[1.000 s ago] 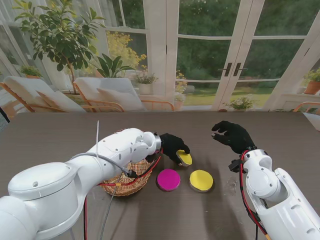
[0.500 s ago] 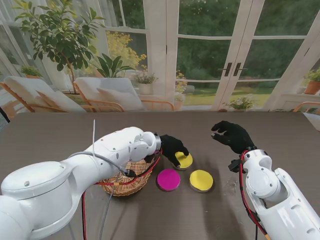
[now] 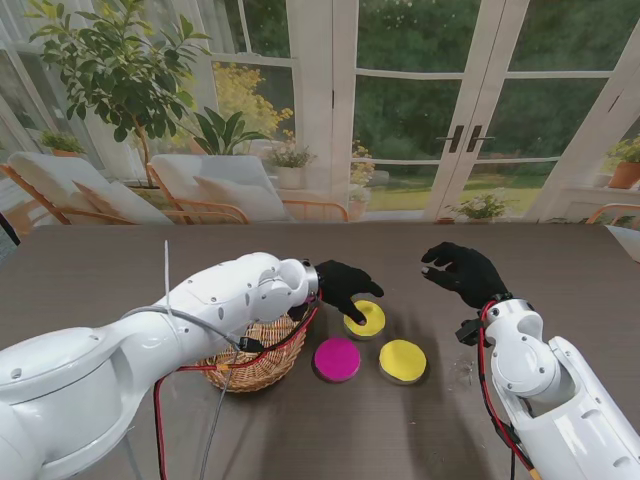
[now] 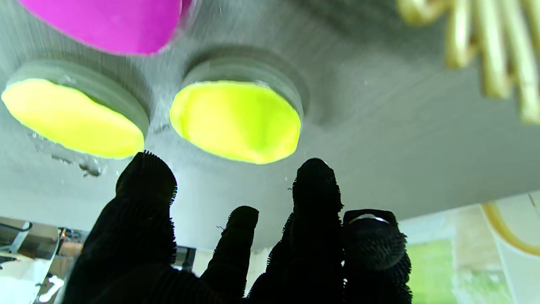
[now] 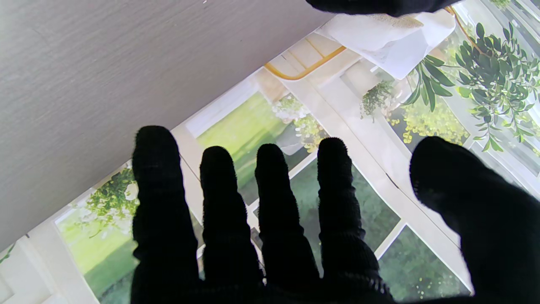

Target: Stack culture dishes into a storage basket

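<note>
Three culture dishes lie on the surface beside the wicker basket [image 3: 255, 350]: a yellow dish [image 3: 366, 318] under the released left hand [image 3: 343, 287], a magenta dish [image 3: 337, 359], another yellow dish [image 3: 403, 360]. Beyond them, the right hand [image 3: 463, 271] hovers released, fingers spread.

My table [image 3: 120, 270] is dark wood-grain. On it: wicker basket [image 3: 255, 362] near left, magenta dish [image 3: 337, 359], two yellow dishes [image 3: 366, 319] [image 3: 402, 360] beside.

The left arm [image 3: 200, 310] hides most of the basket [image 3: 250, 362], whose contents perhaps lie unseen.
</note>
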Controlling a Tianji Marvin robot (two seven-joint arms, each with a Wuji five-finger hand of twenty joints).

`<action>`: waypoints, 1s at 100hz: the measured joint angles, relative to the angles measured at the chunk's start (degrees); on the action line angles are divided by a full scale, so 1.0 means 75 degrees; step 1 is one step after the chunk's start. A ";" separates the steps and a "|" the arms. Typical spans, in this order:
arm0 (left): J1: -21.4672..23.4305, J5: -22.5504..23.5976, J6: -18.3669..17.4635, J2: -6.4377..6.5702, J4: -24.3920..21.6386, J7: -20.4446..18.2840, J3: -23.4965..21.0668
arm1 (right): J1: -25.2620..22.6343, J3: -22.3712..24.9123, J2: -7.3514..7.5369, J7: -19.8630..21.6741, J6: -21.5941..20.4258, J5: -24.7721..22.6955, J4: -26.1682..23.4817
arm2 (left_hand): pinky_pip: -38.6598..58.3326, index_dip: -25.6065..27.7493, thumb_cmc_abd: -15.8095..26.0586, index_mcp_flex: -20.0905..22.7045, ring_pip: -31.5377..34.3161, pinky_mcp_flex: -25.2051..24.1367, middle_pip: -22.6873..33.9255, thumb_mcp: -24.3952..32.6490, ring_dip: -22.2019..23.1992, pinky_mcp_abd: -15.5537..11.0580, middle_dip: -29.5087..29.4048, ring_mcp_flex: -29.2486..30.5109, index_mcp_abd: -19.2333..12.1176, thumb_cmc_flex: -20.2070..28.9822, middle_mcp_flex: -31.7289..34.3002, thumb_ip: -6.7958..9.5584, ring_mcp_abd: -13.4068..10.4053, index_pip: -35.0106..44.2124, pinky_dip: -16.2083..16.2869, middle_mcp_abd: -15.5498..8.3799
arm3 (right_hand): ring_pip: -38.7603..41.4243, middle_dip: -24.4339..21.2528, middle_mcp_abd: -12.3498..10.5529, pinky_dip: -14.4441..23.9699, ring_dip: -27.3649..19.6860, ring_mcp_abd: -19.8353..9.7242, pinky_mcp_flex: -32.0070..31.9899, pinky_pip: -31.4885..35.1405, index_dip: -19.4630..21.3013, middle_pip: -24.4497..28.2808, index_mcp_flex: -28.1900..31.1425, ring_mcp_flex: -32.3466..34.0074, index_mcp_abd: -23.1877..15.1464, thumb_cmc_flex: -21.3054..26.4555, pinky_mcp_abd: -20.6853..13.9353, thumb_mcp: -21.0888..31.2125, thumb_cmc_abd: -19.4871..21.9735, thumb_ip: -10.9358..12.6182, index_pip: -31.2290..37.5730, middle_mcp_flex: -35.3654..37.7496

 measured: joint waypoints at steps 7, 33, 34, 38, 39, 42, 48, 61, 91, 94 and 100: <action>0.0091 0.0074 0.0177 0.0278 -0.0505 0.0027 -0.0235 | 0.0000 -0.0006 0.0000 0.0000 0.0000 -0.0002 0.0000 | -0.0038 -0.0026 0.0123 -0.0003 -0.0175 -0.0039 0.0000 -0.0184 -0.0086 0.0082 -0.0019 0.0000 -0.0059 -0.0003 0.0000 0.0002 0.0116 -0.0001 0.0021 -0.0097 | 0.0000 0.0000 0.0000 0.0000 0.0000 0.0001 -0.0001 0.0000 0.0000 0.0000 0.0000 0.0000 0.0002 0.0000 0.0000 0.0000 0.0000 0.0000 0.0000 0.0000; 0.0737 0.0529 0.0541 0.1389 -0.2527 -0.0295 -0.1687 | 0.0003 -0.0044 0.0002 0.0010 -0.0001 -0.0016 0.0000 | -0.2179 -0.0035 0.0302 0.0096 -0.2170 -0.1259 0.0041 -0.0744 -0.1015 0.1026 -0.0101 -0.0468 -0.0164 0.0123 0.0244 0.0007 0.0861 0.0000 -0.0205 -0.0366 | 0.0000 0.0000 0.0000 0.0000 0.0000 0.0001 -0.0002 -0.0003 -0.0001 0.0000 0.0000 0.0000 0.0005 0.0000 0.0000 0.0000 0.0001 0.0000 0.0000 0.0000; 0.0787 0.0541 0.0553 0.1436 -0.2620 -0.0331 -0.1778 | 0.0003 -0.0046 0.0002 0.0010 -0.0001 -0.0016 0.0001 | -0.2270 -0.0035 0.0363 0.0096 -0.2261 -0.1331 0.0040 -0.0779 -0.1066 0.1045 -0.0101 -0.0494 -0.0165 0.0107 0.0244 0.0007 0.0891 0.0000 -0.0226 -0.0375 | 0.0000 0.0000 0.0000 0.0000 0.0000 0.0001 -0.0002 -0.0003 -0.0001 0.0000 0.0000 0.0000 0.0005 0.0000 0.0000 0.0000 0.0001 0.0000 0.0000 0.0000; 0.0996 0.0594 0.0598 0.1616 -0.2990 -0.0457 -0.2130 | 0.0004 -0.0055 0.0003 0.0014 -0.0002 -0.0017 0.0000 | -0.2767 -0.0035 0.0373 0.0102 -0.2698 -0.1528 0.0051 -0.0784 -0.1332 0.1219 -0.0106 -0.0642 -0.0166 0.0090 0.0338 0.0012 0.0993 0.0000 -0.0353 -0.0432 | 0.0000 0.0000 0.0000 0.0000 0.0000 0.0001 -0.0002 -0.0003 -0.0001 0.0000 0.0000 0.0000 0.0005 0.0000 0.0000 0.0000 0.0001 0.0000 0.0000 0.0000; 0.1048 0.0611 0.0609 0.1661 -0.3079 -0.0484 -0.2214 | 0.0004 -0.0058 0.0003 0.0014 -0.0002 -0.0018 0.0000 | -0.2848 -0.0035 0.0373 0.0105 -0.2803 -0.1568 0.0054 -0.0792 -0.1373 0.1229 -0.0106 -0.0646 -0.0169 0.0090 0.0338 0.0012 0.1033 0.0004 -0.0400 -0.0445 | 0.0000 0.0000 0.0000 0.0000 0.0000 0.0001 -0.0002 -0.0003 -0.0001 0.0000 0.0000 0.0000 0.0005 0.0000 0.0000 0.0000 0.0001 0.0000 0.0000 0.0000; 0.1205 0.0685 0.0637 0.1784 -0.3325 -0.0538 -0.2447 | 0.0004 -0.0067 0.0004 0.0017 -0.0004 -0.0021 0.0000 | -0.3181 -0.0035 0.0373 0.0127 -0.3091 -0.1701 0.0052 -0.0808 -0.1557 0.1318 -0.0106 -0.0648 -0.0171 0.0090 0.0348 0.0012 0.1083 0.0010 -0.0464 -0.0486 | 0.0000 0.0000 0.0000 0.0000 0.0000 0.0001 -0.0002 -0.0003 -0.0001 0.0000 0.0000 0.0000 0.0005 0.0000 0.0000 0.0000 0.0002 0.0000 0.0000 0.0000; 0.1477 0.0863 0.0672 0.1972 -0.3677 -0.0559 -0.2810 | 0.0004 -0.0083 0.0005 0.0025 -0.0004 -0.0028 0.0000 | -0.3765 -0.0035 0.0374 0.0194 -0.3603 -0.1953 0.0055 -0.0812 -0.1836 0.1437 -0.0106 -0.0858 -0.0171 0.0090 0.0498 0.0012 0.1215 0.0044 -0.0564 -0.0508 | 0.0000 0.0000 0.0000 0.0000 0.0000 0.0001 -0.0002 -0.0003 -0.0001 0.0000 0.0000 0.0000 0.0006 0.0000 0.0000 0.0000 0.0002 0.0000 0.0000 0.0000; 0.2223 0.1049 0.0703 0.2230 -0.4420 -0.1111 -0.3912 | 0.0004 -0.0122 0.0008 0.0041 -0.0005 -0.0044 -0.0004 | -0.4553 -0.0035 0.0374 0.0196 -0.4386 -0.2336 0.0055 -0.0877 -0.2311 0.1586 -0.0117 -0.1085 -0.0172 0.0090 0.0506 0.0012 0.1338 0.0044 -0.0784 -0.0522 | 0.0000 0.0000 0.0000 0.0000 0.0000 0.0001 -0.0002 -0.0003 -0.0001 0.0000 0.0000 0.0000 0.0006 0.0000 0.0000 0.0000 0.0002 0.0000 0.0000 0.0000; 0.3859 0.1118 0.0782 0.2626 -0.5886 -0.1603 -0.5722 | -0.0024 -0.0164 0.0012 0.0071 -0.0014 -0.0099 -0.0068 | -0.5709 -0.0035 0.0374 0.0199 -0.5333 -0.2960 0.0037 -0.0888 -0.2837 0.1670 -0.0208 -0.1482 -0.0173 0.0091 0.0515 0.0012 0.1533 0.0044 -0.1139 -0.0527 | 0.0000 0.0000 0.0001 0.0000 0.0000 0.0001 -0.0003 -0.0004 -0.0003 0.0000 0.0000 0.0000 0.0006 0.0000 0.0000 0.0000 0.0003 0.0000 0.0000 0.0000; 0.3997 0.1113 0.0785 0.2649 -0.5977 -0.1606 -0.5854 | -0.0036 -0.0162 0.0015 0.0089 -0.0006 -0.0104 -0.0097 | -0.5839 -0.0035 0.0374 0.0199 -0.5368 -0.2998 0.0034 -0.0889 -0.2904 0.1671 -0.0208 -0.1486 -0.0173 0.0093 0.0516 0.0012 0.1538 0.0044 -0.1143 -0.0527 | 0.0000 0.0000 0.0001 0.0000 0.0000 0.0001 -0.0003 -0.0004 -0.0003 0.0000 0.0000 0.0000 0.0006 0.0000 0.0000 0.0000 0.0003 0.0000 0.0000 0.0000; 0.4280 0.1116 0.0801 0.2684 -0.6159 -0.1606 -0.6125 | -0.0070 -0.0148 0.0018 0.0125 0.0006 -0.0114 -0.0169 | -0.6001 -0.0035 0.0374 0.0200 -0.5508 -0.3064 0.0028 -0.0903 -0.2986 0.1681 -0.0210 -0.1652 -0.0173 0.0229 0.0516 0.0023 0.1547 0.0044 -0.1146 -0.0527 | 0.0000 0.0000 0.0001 0.0000 0.0000 0.0002 -0.0003 -0.0004 -0.0004 0.0000 0.0000 0.0000 0.0006 0.0000 0.0000 0.0000 0.0003 0.0000 0.0000 0.0000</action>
